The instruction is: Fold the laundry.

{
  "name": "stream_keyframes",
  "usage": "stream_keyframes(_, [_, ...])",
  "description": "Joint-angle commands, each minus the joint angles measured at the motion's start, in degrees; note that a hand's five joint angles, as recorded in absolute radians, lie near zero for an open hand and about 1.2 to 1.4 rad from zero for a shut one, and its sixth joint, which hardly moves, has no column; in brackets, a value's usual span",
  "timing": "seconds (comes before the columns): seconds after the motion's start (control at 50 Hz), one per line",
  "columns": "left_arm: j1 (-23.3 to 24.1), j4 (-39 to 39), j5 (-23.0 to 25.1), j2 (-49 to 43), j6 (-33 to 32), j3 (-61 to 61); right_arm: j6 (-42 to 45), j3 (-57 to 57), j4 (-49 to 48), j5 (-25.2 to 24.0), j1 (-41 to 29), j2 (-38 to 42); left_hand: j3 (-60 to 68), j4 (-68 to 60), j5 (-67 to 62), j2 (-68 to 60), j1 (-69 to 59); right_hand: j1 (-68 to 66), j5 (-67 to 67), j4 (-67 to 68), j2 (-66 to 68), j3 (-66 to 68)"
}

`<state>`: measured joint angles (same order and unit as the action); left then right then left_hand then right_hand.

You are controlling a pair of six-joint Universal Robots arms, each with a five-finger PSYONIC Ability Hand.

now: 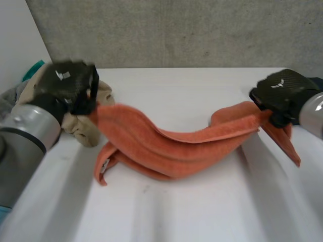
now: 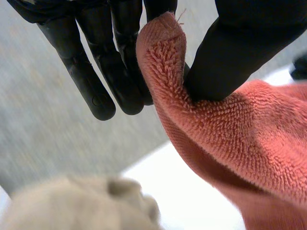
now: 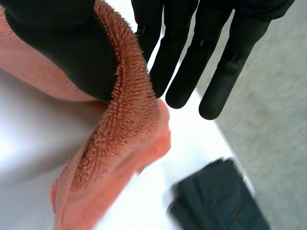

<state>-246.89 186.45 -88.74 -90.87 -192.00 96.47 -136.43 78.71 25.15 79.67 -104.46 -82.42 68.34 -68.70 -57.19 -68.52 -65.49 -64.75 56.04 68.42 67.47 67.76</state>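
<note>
An orange towel (image 1: 166,143) hangs stretched between my two hands above the white table (image 1: 202,212), sagging in the middle but clear of the tabletop. My left hand (image 1: 68,83) pinches the towel's left end; in the left wrist view the thumb (image 2: 240,52) presses the orange towel (image 2: 230,139) against the fingers (image 2: 96,72). My right hand (image 1: 280,93) holds the right end, a corner drooping below it. In the right wrist view the thumb (image 3: 62,43) clamps the towel's edge (image 3: 129,124) against the straight fingers (image 3: 220,62).
A beige cloth (image 1: 86,126) lies bunched behind my left hand, seen also as the beige cloth (image 2: 81,206) under that hand. More laundry (image 1: 20,85) is piled at the far left. A dark garment (image 3: 216,201) lies on the table past my right hand.
</note>
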Motion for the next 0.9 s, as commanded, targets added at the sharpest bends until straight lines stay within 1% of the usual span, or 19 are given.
stream_keyframes(0.02, [-0.51,0.14,0.15,-11.06,-4.86,0.49,7.31,-3.39,11.33,-0.66,5.93,2.69,11.66,-11.30,-12.81,-11.48,-14.51,-15.25,13.96,11.58,12.53,12.24])
stream_keyframes(0.06, [-0.34,0.84,0.15,-12.83,-5.75,-1.01,7.49,-4.35,8.88,-0.57,5.84,6.63,11.66,-11.30,-12.81,-11.48,-14.51,-15.25,13.96,11.58,12.53,12.24])
stream_keyframes(0.12, [0.27,5.49,-0.03,-16.87,-6.54,-7.24,6.97,-7.33,4.13,0.04,5.93,11.38,11.66,-11.30,-12.81,-11.48,-14.51,-15.25,13.96,11.58,12.53,12.24])
stream_keyframes(0.18, [0.01,10.93,-0.29,-19.86,-6.55,-14.79,4.25,-12.34,-4.21,1.18,5.84,16.14,11.66,-11.30,-12.81,-11.48,-14.51,-15.25,13.96,11.58,12.53,12.24])
stream_keyframes(0.22, [-0.17,13.92,-0.46,-21.01,-6.37,-19.36,0.47,-17.08,-11.59,3.38,5.84,18.08,11.66,-11.30,-12.81,-11.48,-14.51,-15.25,13.96,11.58,12.53,12.24])
stream_keyframes(0.26, [-0.08,18.49,-1.08,-21.72,-6.81,-25.87,-1.99,-19.63,-17.12,4.87,5.67,18.34,11.66,-11.30,-12.81,-11.48,-14.51,-15.25,13.96,11.58,12.53,12.24])
stream_keyframes(0.3, [-0.51,23.05,-1.52,-21.54,-6.46,-30.52,-5.15,-21.66,-25.65,5.84,4.97,17.82,11.66,-11.30,-12.81,-11.48,-14.51,-15.25,13.96,11.58,12.53,12.24])
stream_keyframes(0.32, [-0.61,24.56,-1.69,-21.45,-6.28,-31.68,-6.12,-21.76,-28.99,5.85,4.70,17.38,11.66,-11.30,-12.81,-11.48,-14.51,-15.25,13.96,11.58,12.53,12.24])
stream_keyframes(0.36, [-0.61,28.15,-2.13,-21.10,-6.54,-33.79,-9.02,-20.80,-40.31,5.06,3.91,15.01,11.66,-11.30,-12.81,-11.48,-14.51,-15.25,13.96,11.58,12.53,12.24])
stream_keyframes(0.42, [-0.52,30.89,-2.49,-21.10,-6.63,-34.59,-9.91,-18.34,-49.20,3.83,3.91,12.21,11.66,-11.30,-12.81,-11.48,-14.51,-15.25,13.96,11.58,12.53,12.24])
stream_keyframes(0.48, [-0.26,30.47,-2.49,-21.02,-6.72,-33.55,-10.09,-16.93,-48.11,1.46,4.00,10.62,11.66,-11.30,-12.81,-11.48,-14.51,-15.25,13.96,11.58,12.53,12.24])
stream_keyframes(0.62, [1.06,21.25,-2.31,-18.99,-5.85,-20.12,-10.09,-13.68,-25.79,0.04,2.42,11.31,11.66,-11.30,-12.81,-11.48,-14.51,-15.25,13.96,11.58,12.53,12.24])
stream_keyframes(0.64, [1.50,20.71,-2.31,-18.99,-5.67,-18.78,-10.09,-12.98,-24.03,-0.04,1.63,11.14,3.35,-3.00,-4.51,-3.18,-6.20,-15.25,13.96,11.58,12.53,12.24])
stream_keyframes(0.66, [2.03,20.36,-2.31,-18.99,-5.41,-17.55,-9.83,-12.01,-22.88,-0.30,0.49,11.05,-11.88,12.24,10.73,12.06,9.04,-15.25,13.96,11.58,12.53,12.24])
stream_keyframes(0.68, [3.86,19.92,-2.31,-19.25,-4.27,-15.10,-9.82,-11.57,-22.78,-0.31,-0.04,11.05,-50.50,50.86,49.35,50.68,47.66,-15.25,13.96,11.58,12.53,12.24])
stream_keyframes(0.7, [4.57,19.91,-2.31,-19.43,-3.74,-14.47,-9.91,-10.69,-22.95,-0.31,-1.26,10.79,-57.88,58.24,56.73,58.06,55.04,-15.25,13.96,11.58,12.53,12.24])
stream_keyframes(0.74, [6.16,19.91,-2.22,-19.96,-1.37,-13.32,-10.09,-10.24,-22.95,-0.40,-2.24,10.00,-57.28,57.64,56.13,57.46,54.44,-15.25,13.96,11.58,12.53,12.24])
stream_keyframes(0.78, [6.43,19.91,-2.22,-21.18,0.22,-13.58,-10.17,-9.89,-22.95,-0.66,-4.26,6.41,-57.45,57.81,56.30,57.63,54.61,-15.25,13.96,11.58,12.53,12.24])
stream_keyframes(0.9, [8.88,18.95,-0.65,-27.25,4.96,-19.38,-10.61,-8.84,-22.34,-3.55,-7.51,-0.97,-57.62,57.98,56.47,57.80,54.78,-15.25,13.96,11.58,12.53,12.24])
